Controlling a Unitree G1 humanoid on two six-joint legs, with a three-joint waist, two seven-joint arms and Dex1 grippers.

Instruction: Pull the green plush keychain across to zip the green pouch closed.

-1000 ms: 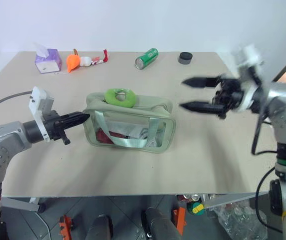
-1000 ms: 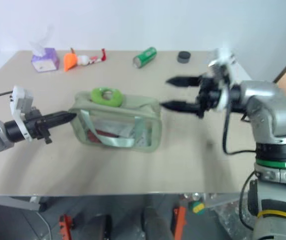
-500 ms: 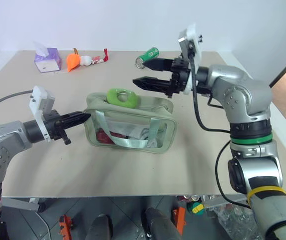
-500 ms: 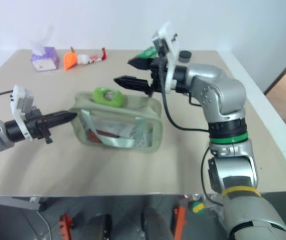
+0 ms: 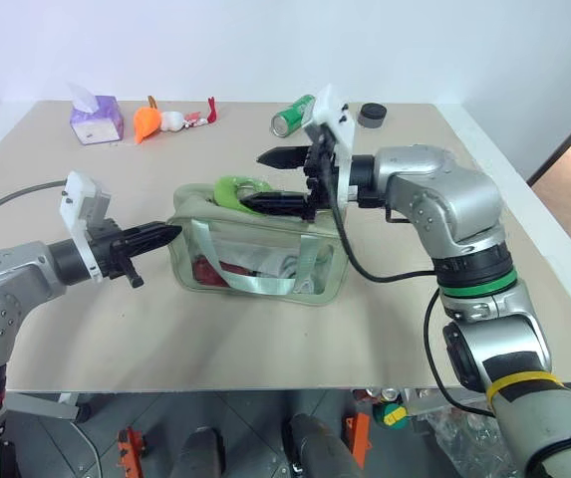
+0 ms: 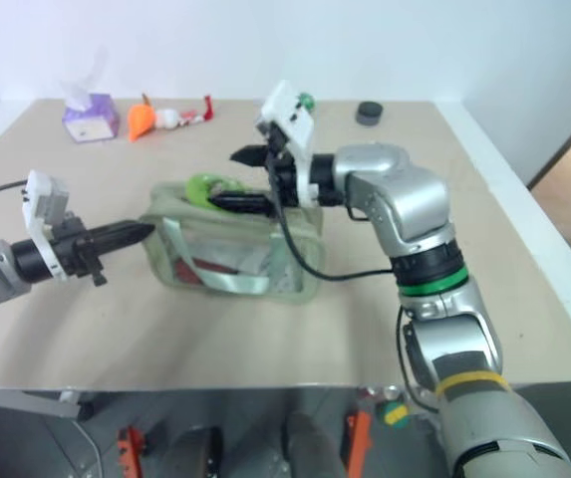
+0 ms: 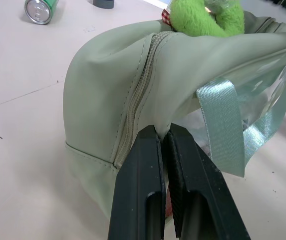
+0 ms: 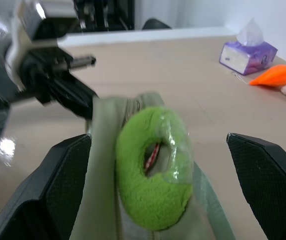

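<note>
**Inspector A:** What did the head views record?

**Inspector B:** The green pouch [image 5: 257, 247] stood upright at the middle of the table [image 5: 395, 319]. The green plush keychain [image 5: 236, 191] sat on its top, toward the left end of the zipper. The left pincer [image 5: 165, 236] lay level at the pouch's 9 o'clock, fingers together and pinching the fabric of that end. The right pincer [image 5: 270, 181] reached in from the pouch's 3 o'clock, jaws wide: one finger above the top edge, the other low along it, the keychain at their tips. I could not tell whether they touched it. Along the far edge, at 12 o'clock, lay a purple tissue box [image 5: 95, 119], an orange toy [image 5: 145, 121], a green can [image 5: 293, 116] and a black disc [image 5: 371, 116].

**Inspector A:** And the left wrist view?

**Inspector B:** Its two black fingers [image 7: 142, 195] were pressed narrow on a fold of the pouch's end wall, just beside the zipper seam [image 7: 138, 95]. The keychain showed over the top edge. A webbing strap [image 7: 222, 127] ran down the clear side panel.

**Inspector A:** The right wrist view?

**Inspector B:** Both fingers [image 8: 65, 185] stood far apart, holding nothing, with the ring-shaped keychain between them and apart from each. The left pincer gripped the pouch's far end beyond it.
</note>
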